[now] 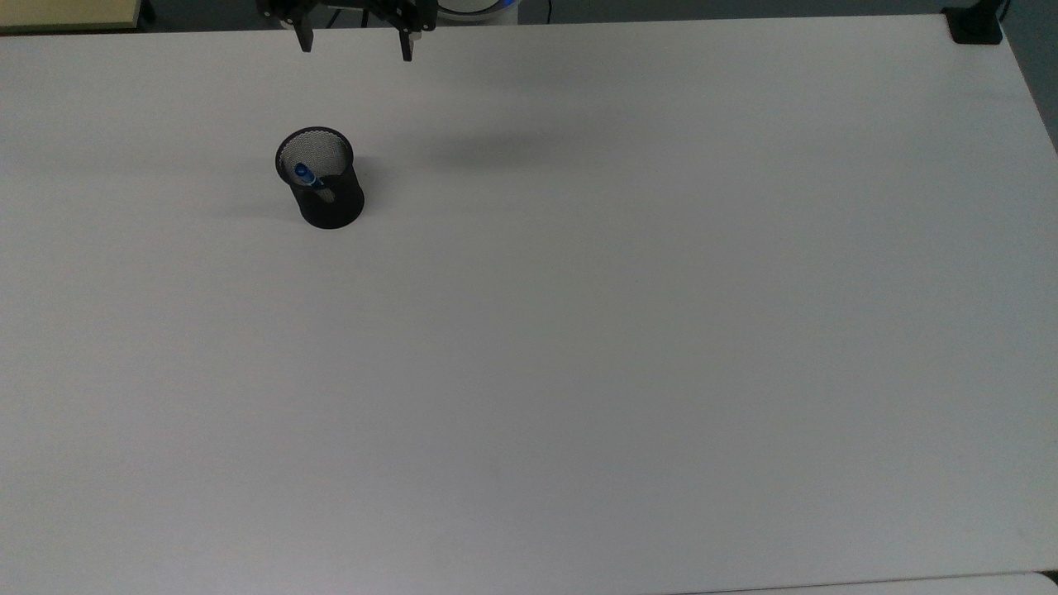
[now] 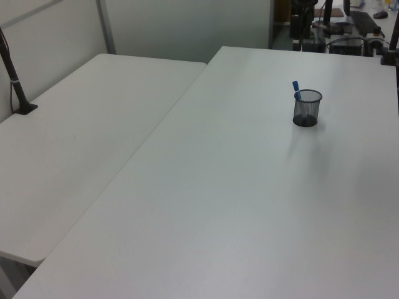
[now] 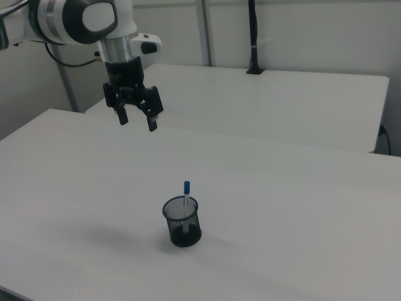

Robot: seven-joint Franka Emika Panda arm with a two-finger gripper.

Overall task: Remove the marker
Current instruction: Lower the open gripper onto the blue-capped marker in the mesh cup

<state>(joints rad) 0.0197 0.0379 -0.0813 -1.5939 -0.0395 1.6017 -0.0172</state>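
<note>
A black mesh cup [image 1: 321,178] [image 2: 307,108] [image 3: 182,222] stands upright on the white table [image 1: 579,330]. The marker [image 1: 307,176] [image 2: 297,90] [image 3: 187,192] leans inside it, white barrel down and blue cap poking above the rim. My gripper [image 1: 355,45] [image 3: 138,120] hangs open high above the table, near the far edge in the top view, with nothing between its fingers. In the right view it is up and to the left of the cup, well apart from it.
A second white table [image 2: 81,137] [image 3: 269,106] adjoins this one. A black clamp post [image 2: 15,81] [image 3: 252,37] stands on it. Another clamp [image 1: 975,25] sits at the top view's upper right corner.
</note>
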